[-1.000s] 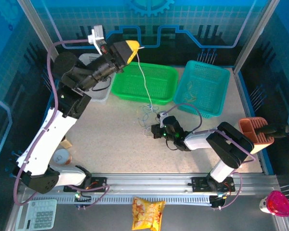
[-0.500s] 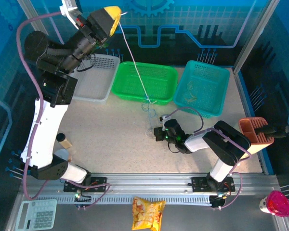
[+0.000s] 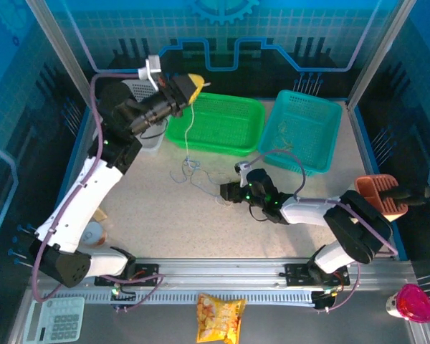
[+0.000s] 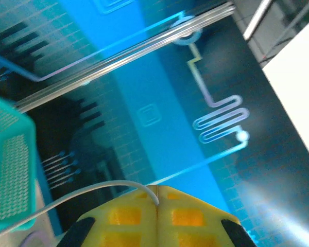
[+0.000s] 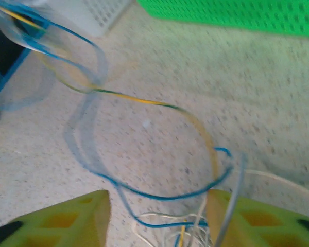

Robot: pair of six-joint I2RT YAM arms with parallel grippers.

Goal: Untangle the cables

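Note:
My left gripper (image 3: 193, 84) is raised in front of the green basket, shut on the end of a white cable (image 3: 187, 136). That cable hangs down to the loose tangle of cables (image 3: 199, 175) on the table. In the left wrist view the yellow fingers (image 4: 195, 216) press together with the white cable (image 4: 92, 189) coming out of the seam. My right gripper (image 3: 226, 193) is low above the table at the tangle's right end. It is open (image 5: 159, 211), and blue, yellow and white cables (image 5: 165, 196) loop between its fingers without being pinched.
A green basket (image 3: 222, 98) and a teal basket (image 3: 328, 136) stand at the back, with a pale basket (image 3: 149, 142) behind the left arm. An orange holder (image 3: 378, 193) sits at the right edge and a small cup (image 3: 92, 233) at the left.
My right gripper has opened and let go of the tangle. My left arm, raised high half a second ago, has come down with the white cable, and the tangle has slid left.

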